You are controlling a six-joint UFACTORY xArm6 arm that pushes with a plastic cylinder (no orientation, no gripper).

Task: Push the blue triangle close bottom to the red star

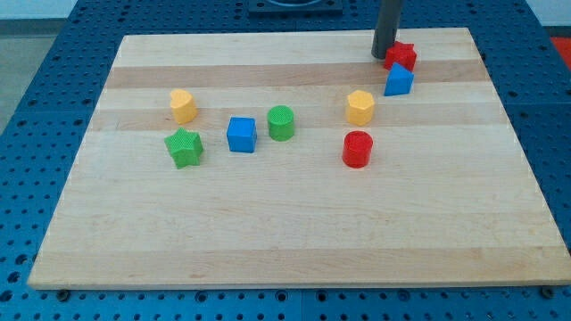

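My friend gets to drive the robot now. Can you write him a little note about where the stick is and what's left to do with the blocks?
Tip: my tip is down on the board near the view's top right, right against the left side of the red star.
Job's blocks: the blue triangle sits just below the red star, very close; I cannot tell if they touch.
Done: the triangle already looks close to the star's bottom side.
Left: probably nothing but a check; maybe a tiny nudge upward. Take care, the tip is beside the star and could knock it away.
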